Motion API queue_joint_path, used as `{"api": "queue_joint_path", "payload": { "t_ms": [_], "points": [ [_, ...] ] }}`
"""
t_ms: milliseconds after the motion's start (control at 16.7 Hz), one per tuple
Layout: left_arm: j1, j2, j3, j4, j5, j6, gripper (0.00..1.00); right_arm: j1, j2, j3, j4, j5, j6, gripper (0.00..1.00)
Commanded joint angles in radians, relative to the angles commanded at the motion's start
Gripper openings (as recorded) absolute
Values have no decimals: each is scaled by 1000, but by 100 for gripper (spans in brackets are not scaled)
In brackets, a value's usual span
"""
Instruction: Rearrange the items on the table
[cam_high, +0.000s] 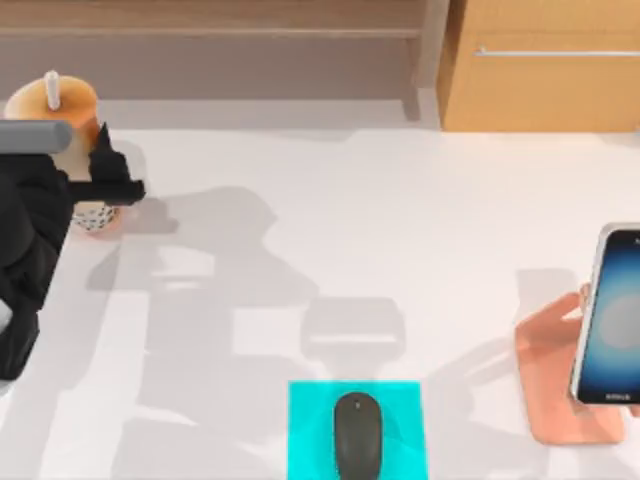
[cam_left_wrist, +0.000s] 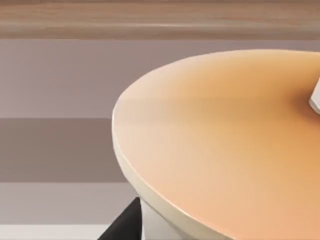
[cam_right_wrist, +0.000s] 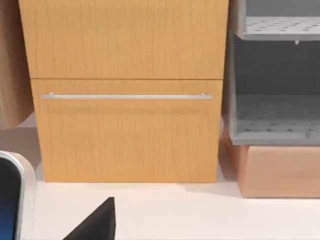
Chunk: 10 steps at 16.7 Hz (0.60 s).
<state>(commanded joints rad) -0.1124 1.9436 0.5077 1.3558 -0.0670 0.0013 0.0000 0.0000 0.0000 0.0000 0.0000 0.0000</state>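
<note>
At the table's (cam_high: 400, 210) far left corner the left arm reaches in from the left edge, its gripper (cam_high: 100, 190) clamped around the cup (cam_high: 60, 105), which stands upright with its straw (cam_high: 52, 88) rising from the orange lid; the left wrist view looks across that lid from just above. The mouse (cam_high: 358, 435) lies on the cyan pad (cam_high: 310, 420) at the middle of the near edge, well apart from the cup. At the right edge the phone (cam_high: 612, 315) leans on the pink stand (cam_high: 560, 370), screen lit, and I cannot tell how the right gripper's claw stands, while the cabinet (cam_right_wrist: 125, 90) sits beyond the far right corner.
</note>
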Motion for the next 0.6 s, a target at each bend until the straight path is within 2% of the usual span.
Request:
{"api": "queue_joint_path", "payload": {
  "t_ms": [300,600],
  "points": [
    [93,-59,27,33,41,64,0,0,0,0,0,0,0,100],
    [237,-102,134,-7,122,145,0,0,0,0,0,0,0,100]
  ]
}}
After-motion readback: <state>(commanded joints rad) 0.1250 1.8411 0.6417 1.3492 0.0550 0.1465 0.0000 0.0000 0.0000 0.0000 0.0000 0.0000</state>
